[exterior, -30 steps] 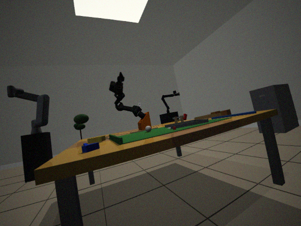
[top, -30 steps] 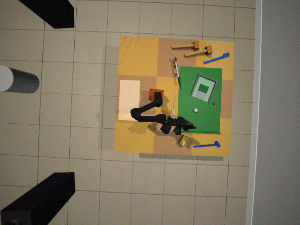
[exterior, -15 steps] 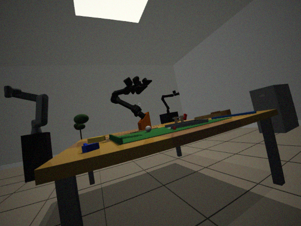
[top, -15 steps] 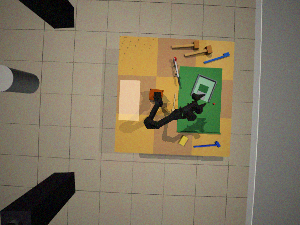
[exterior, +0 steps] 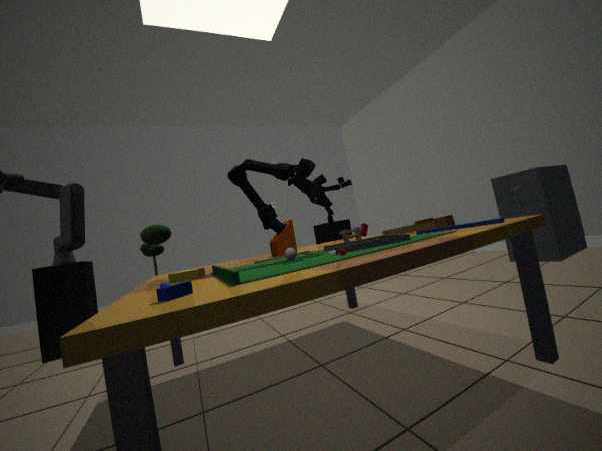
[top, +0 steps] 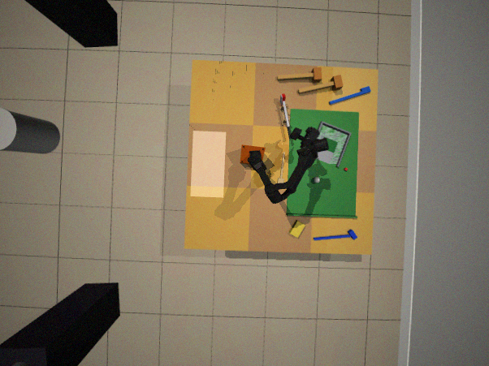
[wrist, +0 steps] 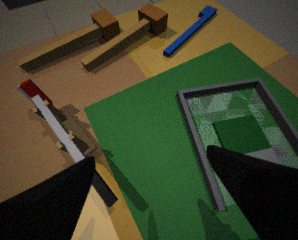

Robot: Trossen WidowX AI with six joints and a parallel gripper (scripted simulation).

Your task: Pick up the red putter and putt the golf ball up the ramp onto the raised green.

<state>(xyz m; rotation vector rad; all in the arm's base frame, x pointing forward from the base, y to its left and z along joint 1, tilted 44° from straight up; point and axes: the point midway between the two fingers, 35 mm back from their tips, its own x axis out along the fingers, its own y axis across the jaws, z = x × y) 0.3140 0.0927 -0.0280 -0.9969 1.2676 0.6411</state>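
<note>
Red putter (wrist: pixel 60 132) rests on a small wooden rack just off the mat's left-hand edge, as the wrist view frames it: red head at the far end, pale shaft running back toward me, dark grip end nearest. Untouched. My gripper (wrist: pixel 152 156) hangs above the near corner of the green mat (wrist: pixel 145 135), jaws spread about as wide as they go, nothing in them; both fingers frame the lower corners of the wrist view, the putter's grip end just inside the left one. Step in hand, I reckon: approach for the pick, not yet a grasp. Next move calls for shifting sideways off the mat to centre over the shaft, lining the jaws across it, then dropping and closing. The thin shaft is held up off the table, so I needn't go down to the tabletop. Golf ball (top: pixel 316 180) sits on the mat, well apart from the putter, near the ramp side of the grey-framed raised green (top: pixel 334 142). Count: one red putter, one ball, one framed green, one small red marker (top: pixel 345 169) on the mat, two wooden mallets (top: pixel 300 75) at the far edge, two blue clubs (top: pixel 350 96) (one far, one near), one yellow block (top: pixel 297 229).
</note>
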